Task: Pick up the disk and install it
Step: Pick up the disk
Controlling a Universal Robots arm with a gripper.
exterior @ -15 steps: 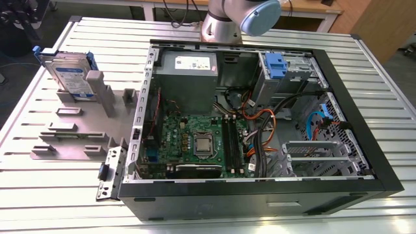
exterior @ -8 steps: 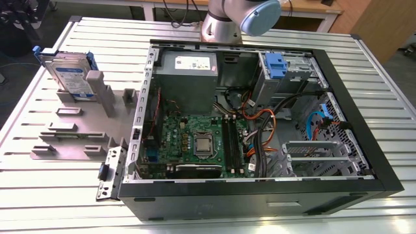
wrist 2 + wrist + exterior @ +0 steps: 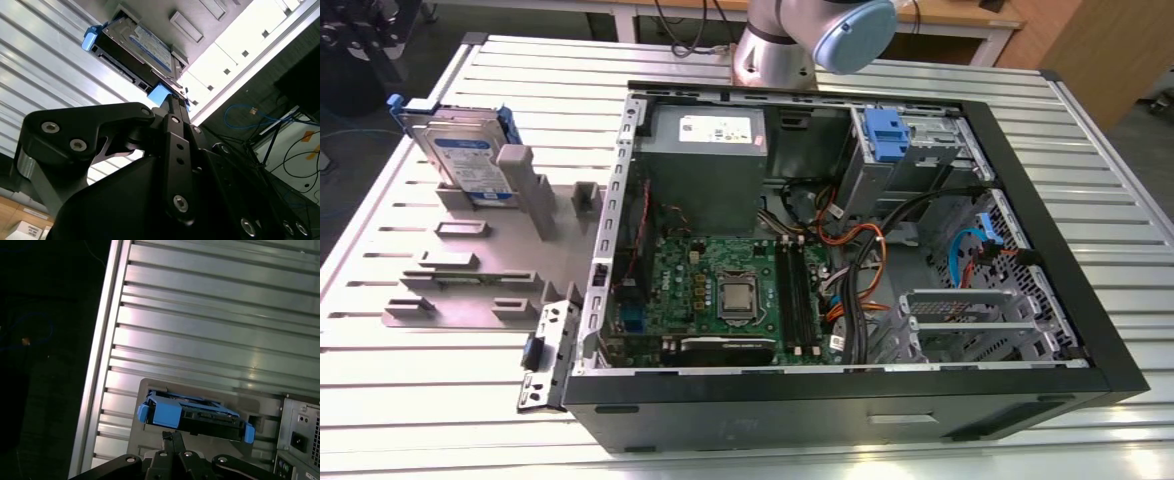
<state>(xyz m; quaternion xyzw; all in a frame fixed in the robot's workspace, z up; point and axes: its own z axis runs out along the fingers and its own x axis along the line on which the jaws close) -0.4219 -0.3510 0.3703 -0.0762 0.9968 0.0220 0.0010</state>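
Note:
The disk (image 3: 460, 150) is a silver hard drive with a white-and-blue label and blue rails. It stands tilted on edge in a grey holder (image 3: 520, 195) on the table, at the exterior view's left. In both wrist views the disk (image 3: 145, 45) (image 3: 195, 415) lies beyond the fingertips, apart from them. My gripper (image 3: 175, 100) (image 3: 172, 436) is shut, its two thin black fingers pressed together with nothing between them.
An open computer case (image 3: 1014, 200) lies on the ribbed metal table (image 3: 454, 400). Inside are a motherboard (image 3: 734, 290), a grey power supply (image 3: 707, 150), cables, and a grey drive bay (image 3: 927, 150) with a fixed blue bracket (image 3: 886, 135). The arm's base (image 3: 781, 50) stands behind the case.

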